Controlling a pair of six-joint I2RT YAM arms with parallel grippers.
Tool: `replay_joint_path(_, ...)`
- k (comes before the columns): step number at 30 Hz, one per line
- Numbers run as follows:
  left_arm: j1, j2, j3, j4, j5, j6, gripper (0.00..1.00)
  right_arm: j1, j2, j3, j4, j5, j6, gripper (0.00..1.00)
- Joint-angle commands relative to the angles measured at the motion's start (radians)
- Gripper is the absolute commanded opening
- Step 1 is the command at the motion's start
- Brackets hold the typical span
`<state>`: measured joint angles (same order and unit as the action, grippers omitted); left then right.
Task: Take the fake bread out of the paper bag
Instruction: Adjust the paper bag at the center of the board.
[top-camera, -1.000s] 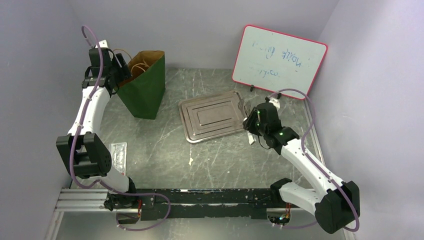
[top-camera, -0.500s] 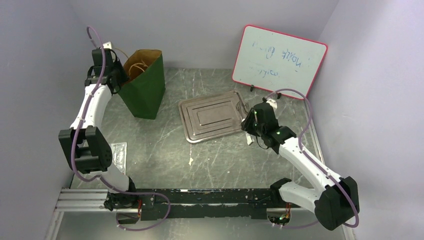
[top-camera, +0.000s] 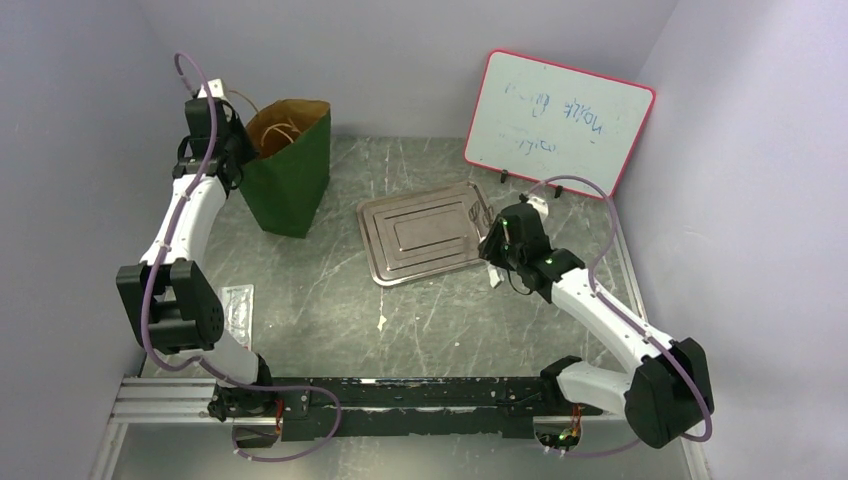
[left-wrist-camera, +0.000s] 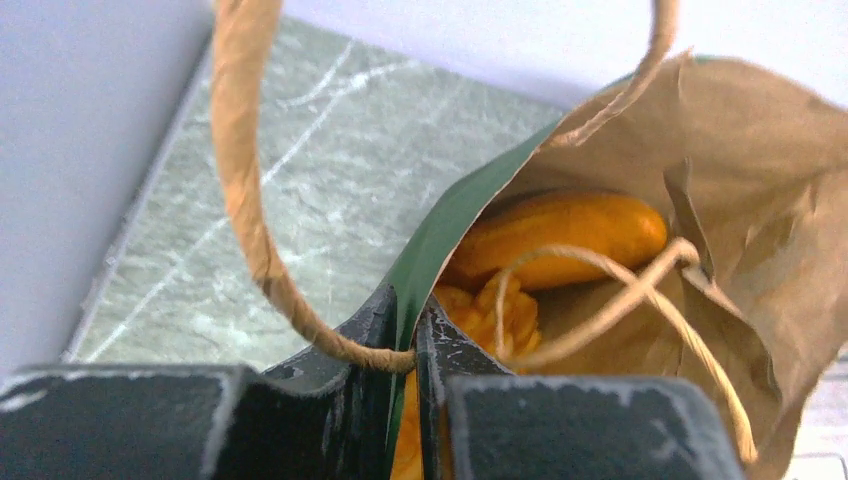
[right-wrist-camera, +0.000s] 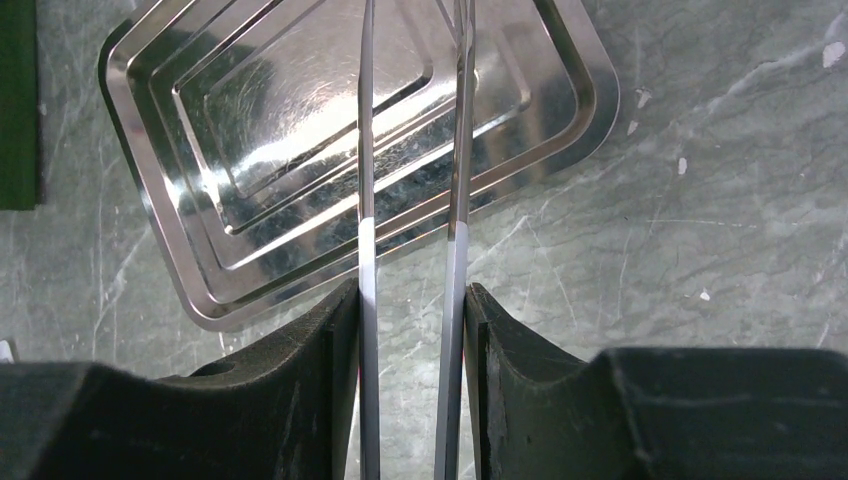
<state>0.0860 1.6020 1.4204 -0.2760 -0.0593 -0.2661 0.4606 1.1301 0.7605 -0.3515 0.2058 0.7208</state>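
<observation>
Left gripper (left-wrist-camera: 405, 338) clamped on rim of paper bag (top-camera: 292, 185), upper left of top view; right gripper (right-wrist-camera: 410, 297) grasps tongs (right-wrist-camera: 462, 150) over tray (right-wrist-camera: 160, 235); fake bread (left-wrist-camera: 560, 235) inside, none out yet.

The paper bag (top-camera: 290, 185) stands upright at the worktop's (top-camera: 330, 300) far-left corner, with the left pincer (top-camera: 235, 165) at its rim. The metal tray (top-camera: 420, 235) lies central, with the right pincer (top-camera: 492, 250) beside it.

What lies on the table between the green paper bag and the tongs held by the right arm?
A flat silver tray, between the paper bag and the tongs; the top view shows it.
</observation>
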Motion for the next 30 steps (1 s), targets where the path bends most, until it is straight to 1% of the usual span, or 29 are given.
replay_joint_path(1,-0.033,-0.089,0.004,0.204,-0.113,0.070,0.07,0.023,0.010,0.028,0.053,0.003,0.004,0.38)
replay_joint_path(3,-0.063,-0.110,-0.008,0.268,-0.142,0.120,0.07,0.027,0.019,0.035,0.054,0.008,0.007,0.38)
replay_joint_path(6,-0.097,-0.138,-0.043,0.366,-0.156,0.190,0.07,0.083,0.028,0.051,0.059,0.017,0.013,0.38)
replay_joint_path(8,-0.121,-0.154,-0.078,0.430,-0.132,0.232,0.07,0.106,0.033,0.057,0.068,0.022,0.017,0.38)
replay_joint_path(11,-0.185,-0.206,-0.191,0.561,-0.117,0.300,0.07,0.147,0.052,0.074,0.074,0.029,0.019,0.38)
replay_joint_path(15,-0.284,-0.273,-0.367,0.665,-0.096,0.351,0.07,0.205,0.072,0.104,0.065,0.050,0.010,0.38)
replay_joint_path(16,-0.323,-0.288,-0.410,0.689,-0.098,0.373,0.07,0.216,0.071,0.107,0.066,0.054,0.009,0.38)
replay_joint_path(18,-0.377,-0.310,-0.492,0.713,-0.103,0.401,0.07,0.232,0.064,0.105,0.067,0.056,0.009,0.38)
replay_joint_path(22,-0.468,-0.354,-0.638,0.777,-0.132,0.382,0.07,0.255,0.048,0.109,0.052,0.056,0.009,0.37)
replay_joint_path(26,-0.541,-0.367,-0.689,0.783,-0.198,0.385,0.07,0.276,0.030,0.117,0.035,0.056,0.006,0.37)
replay_joint_path(28,-0.561,-0.367,-0.684,0.760,-0.237,0.371,0.07,0.287,0.023,0.116,0.037,0.044,0.002,0.37)
replay_joint_path(30,-0.573,-0.376,-0.685,0.744,-0.244,0.348,0.07,0.302,0.023,0.117,0.041,0.029,-0.003,0.37)
